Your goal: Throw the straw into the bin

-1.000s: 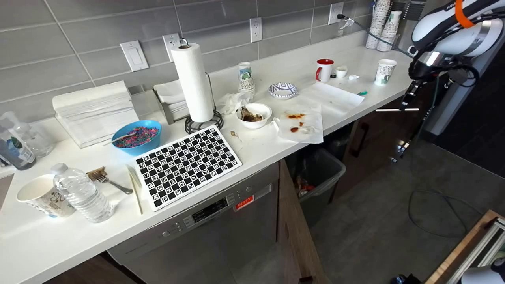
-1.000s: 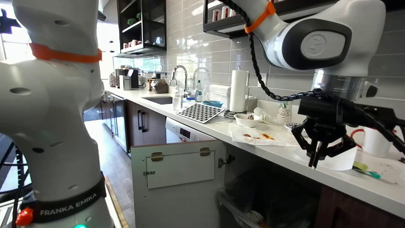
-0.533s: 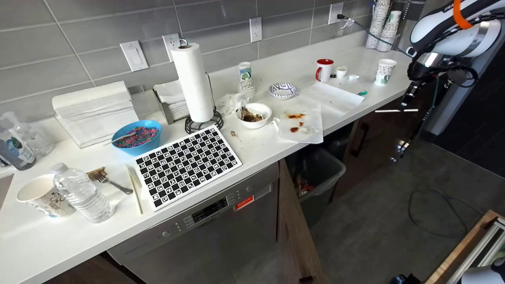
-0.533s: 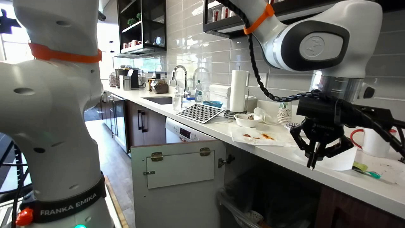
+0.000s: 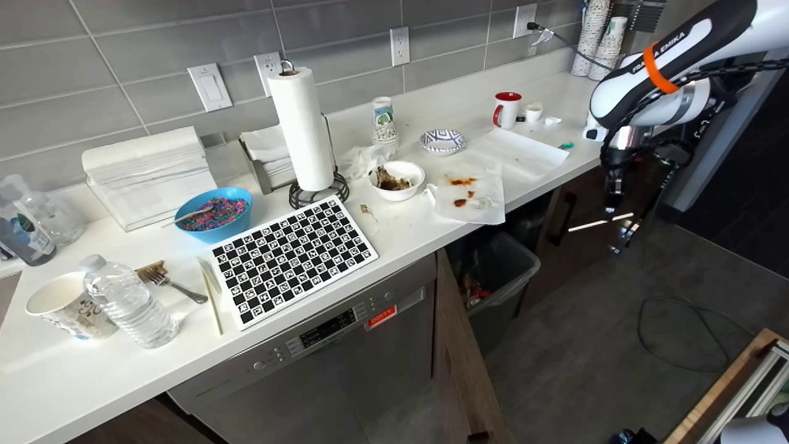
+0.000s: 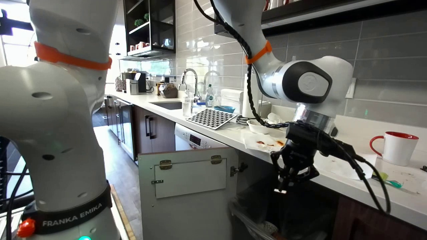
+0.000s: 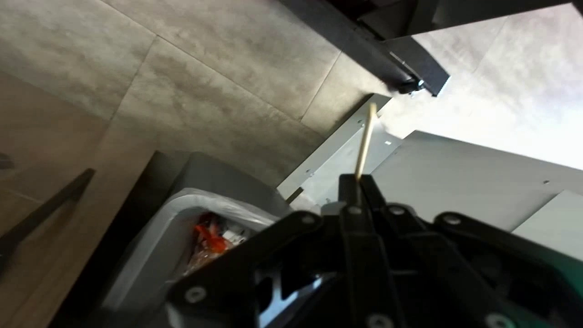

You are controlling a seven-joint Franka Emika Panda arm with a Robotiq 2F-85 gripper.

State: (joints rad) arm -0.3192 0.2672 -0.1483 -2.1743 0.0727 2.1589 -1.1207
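Note:
The straw is a thin pale stick. It shows in an exterior view (image 5: 584,226) and points out of the fingertips in the wrist view (image 7: 365,142); in an exterior view only its pale end (image 6: 280,191) shows. My gripper (image 5: 611,209) is shut on the straw, as the wrist view (image 7: 360,180) shows; it also appears in an exterior view (image 6: 283,184). The dark grey bin (image 5: 529,266) stands under the counter, lined with a clear bag. Its rim (image 6: 245,220) is below my gripper in an exterior view. In the wrist view the bin (image 7: 157,241) is at lower left, with rubbish inside.
An open cabinet door (image 6: 190,186) stands beside the bin. The counter edge (image 6: 360,191) is close to my gripper. On the counter are a stained paper (image 5: 481,206), a white bowl (image 5: 410,191) and a red-rimmed mug (image 6: 397,150). A black cabinet handle (image 5: 564,216) is near the straw.
My gripper has moved left and down in both exterior views, closer to the bin, with the straw still held. The arm has swung along with it. The objects on the counter have not moved.

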